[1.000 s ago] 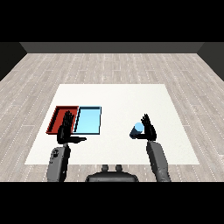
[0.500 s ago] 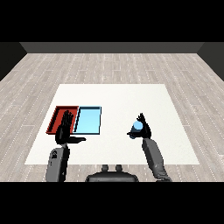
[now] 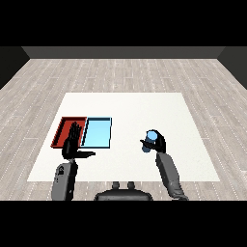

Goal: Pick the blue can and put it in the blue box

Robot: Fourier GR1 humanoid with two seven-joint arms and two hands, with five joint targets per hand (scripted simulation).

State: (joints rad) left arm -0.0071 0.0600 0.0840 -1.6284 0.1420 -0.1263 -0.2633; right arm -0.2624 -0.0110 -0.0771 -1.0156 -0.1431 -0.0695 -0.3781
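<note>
The blue can stands upright on the white table right of centre, its round top facing me. My right hand is curled round it from the right side, thumb across its front. The light blue tray lies to the left of the can, a good gap away, with nothing in it. My left hand is held up over the near edge of the red tray, fingers straight and thumb out, holding nothing.
The red tray lies flush against the left side of the light blue tray. The white table stretches far behind both trays and to the right of the can. Wooden floor surrounds it.
My right hand went from open with fingers raised behind the can to curled round it. The can sits about where it was. The left hand has hardly moved.
</note>
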